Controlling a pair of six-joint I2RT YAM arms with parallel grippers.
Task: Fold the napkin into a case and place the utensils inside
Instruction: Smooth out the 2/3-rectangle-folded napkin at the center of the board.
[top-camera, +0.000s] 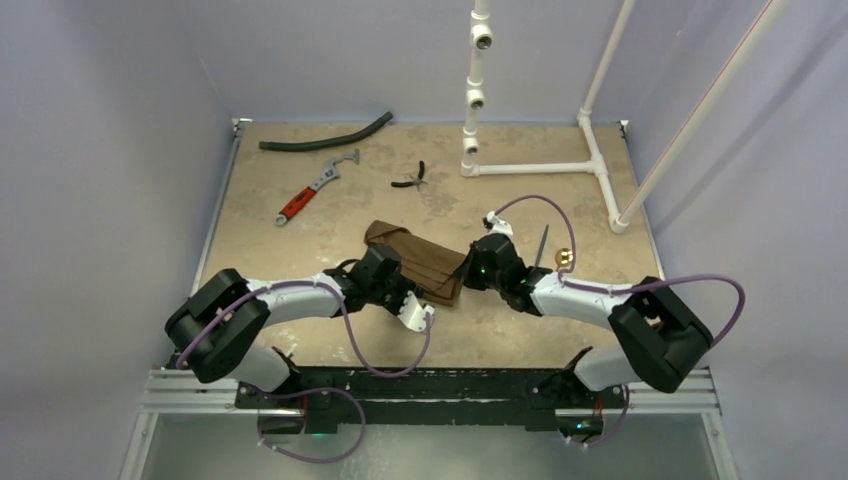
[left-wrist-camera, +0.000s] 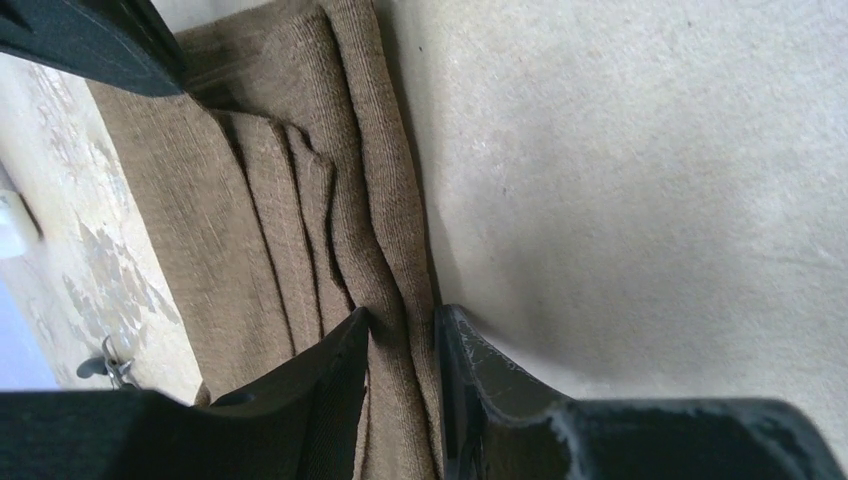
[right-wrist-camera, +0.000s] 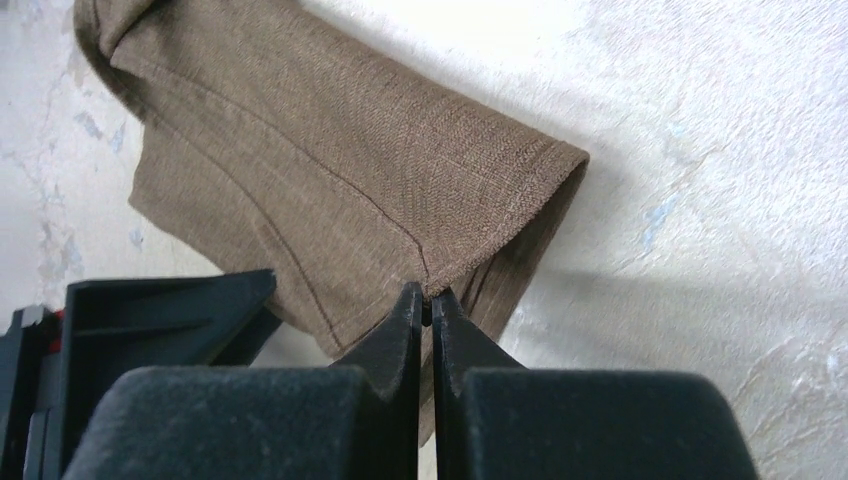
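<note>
Right gripper (right-wrist-camera: 425, 300): jaws closed tip to tip on the hem of the napkin (right-wrist-camera: 330, 170), at the rounded end of the fold, with a thin layer apparently pinched. Left gripper (left-wrist-camera: 400, 335): jaws narrow, one finger on the pleats and the other at the outer edge against the table (left-wrist-camera: 650, 200), with a ridge of cloth between them. Whether this pinch is seated cannot be told, so confirm it before any lift. The napkin lies mid-table between the two grippers as a long band of stacked layers, set diagonally. The step in hand is judged to be a fold. Move both grippers together at equal height, keep the band taut but not stretched, and lay the moving edge square on the layers below so that a pocket forms. Uneven travel is likely to let the pleats slip and splay. The utensils (top-camera: 545, 250) lie on the table to the right of the napkin, apart from it and just beside the right arm. They are not yet inside, and a wide swing of that arm could scatter them. The wrench (top-camera: 312, 190), pliers (top-camera: 411, 179) and hose (top-camera: 325, 137) lie toward the far edge, well apart, and the pipe frame (top-camera: 530, 168) stands at the far right. None of these obstructs the fold.
</note>
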